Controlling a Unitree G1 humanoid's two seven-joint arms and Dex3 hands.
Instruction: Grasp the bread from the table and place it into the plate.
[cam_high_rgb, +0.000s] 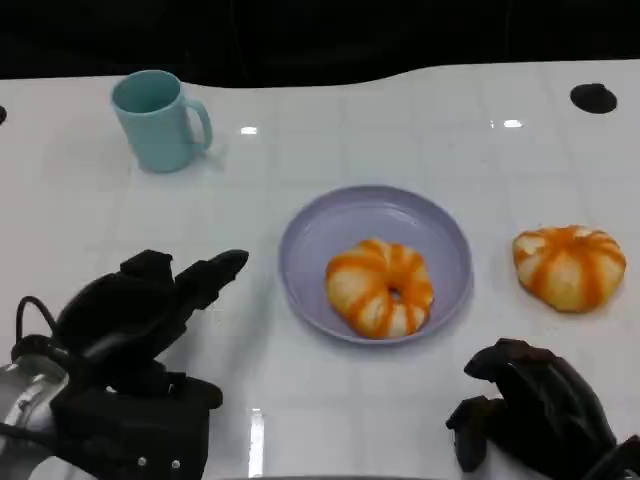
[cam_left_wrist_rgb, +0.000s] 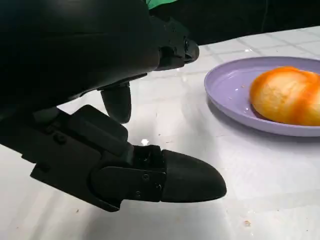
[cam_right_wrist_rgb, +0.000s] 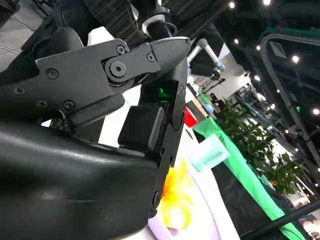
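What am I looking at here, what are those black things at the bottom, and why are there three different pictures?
The black shapes are a humanoid robot's left hand and right hand; neither holds anything. The head view looks down from the robot's head at a white table. The other two come from cameras at each wrist, so each hand looms large there. On the table sit a purple plate with one orange-striped bread in it, a second bread beside the plate, and a light blue mug.

The table (cam_high_rgb: 90, 230) was glossy white; the plate (cam_high_rgb: 300, 245) smooth, matt lilac plastic; the hands (cam_high_rgb: 150, 300) black plastic.
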